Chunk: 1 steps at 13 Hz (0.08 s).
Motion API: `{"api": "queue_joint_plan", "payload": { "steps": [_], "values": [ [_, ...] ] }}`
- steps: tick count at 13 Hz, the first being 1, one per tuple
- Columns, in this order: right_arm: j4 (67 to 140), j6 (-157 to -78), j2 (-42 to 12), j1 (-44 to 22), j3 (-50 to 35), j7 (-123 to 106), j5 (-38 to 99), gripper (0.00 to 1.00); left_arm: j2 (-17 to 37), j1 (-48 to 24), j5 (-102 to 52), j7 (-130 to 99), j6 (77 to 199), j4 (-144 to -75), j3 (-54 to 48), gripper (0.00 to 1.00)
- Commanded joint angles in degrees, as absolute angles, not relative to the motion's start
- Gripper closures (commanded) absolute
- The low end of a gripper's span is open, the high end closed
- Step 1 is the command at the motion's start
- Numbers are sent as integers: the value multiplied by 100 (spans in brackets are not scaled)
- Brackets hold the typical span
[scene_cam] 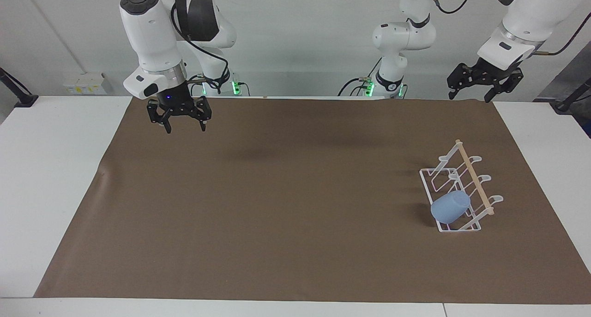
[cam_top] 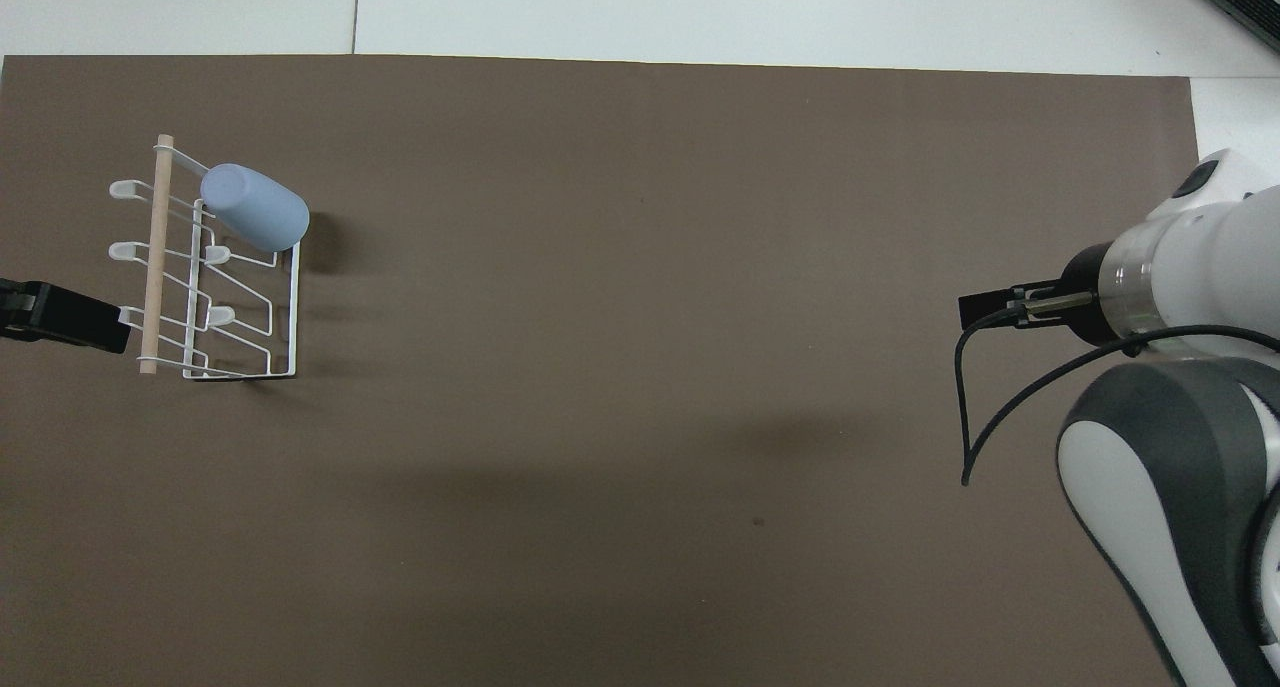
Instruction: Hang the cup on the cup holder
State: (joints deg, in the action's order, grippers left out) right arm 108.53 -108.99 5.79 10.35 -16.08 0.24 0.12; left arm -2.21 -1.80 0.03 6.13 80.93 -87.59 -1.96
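Cup (scene_cam: 450,207) hung tilted on rack (scene_cam: 461,190) at left arm's end, farthest prong from robots; left gripper (scene_cam: 485,82) raised, empty, spread, nearer than waiting, spread right gripper (scene_cam: 183,118).

A white table (scene_cam: 51,169) under brown paper (scene_cam: 277,206), plain pale wall (scene_cam: 300,31).

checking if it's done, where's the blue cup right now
The cup hangs tilted on a prong of the cup holder, at the holder's end farthest from the robots, toward the left arm's end of the table; neither gripper touches it.
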Motion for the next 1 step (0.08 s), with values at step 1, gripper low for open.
{"api": "queue_joint_plan", "payload": {
  "steps": [1],
  "values": [
    [10846,-10802,642,1143,-1670,-97,26,0,-202,-97,44,633,8086,-8692,-299,0]
  ]
}}
